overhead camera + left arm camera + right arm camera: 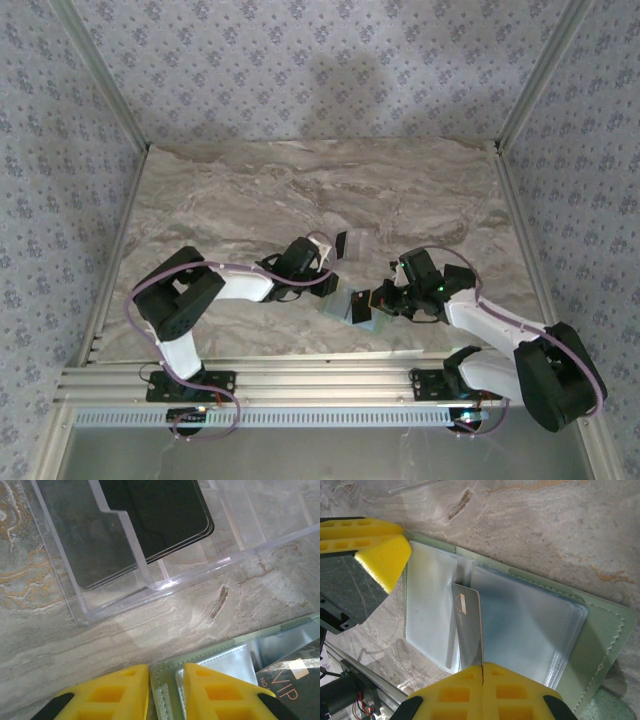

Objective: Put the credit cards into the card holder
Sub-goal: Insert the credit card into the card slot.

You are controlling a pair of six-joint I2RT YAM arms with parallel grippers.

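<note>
1. So, the task looks to be at an early stage: the card holder lies open on the tabletop, and its clear sleeves appear empty
2. The right pincer is pressed together on one credit card, held on edge, with the far end touching the sleeves near the fold. The card is not yet slid in
3. The left pincer stands astride the holder's edge with its jaws narrowly apart. I cannot tell whether it actually pinches the edge or only steadies it
4. Left to do, by my reading: seat this card, then bring over the dark cards stacked in the clear tray, just beyond the holder
5. In the way: the limp sleeve mouths, and the two pincers working close together over one small wallet
</note>
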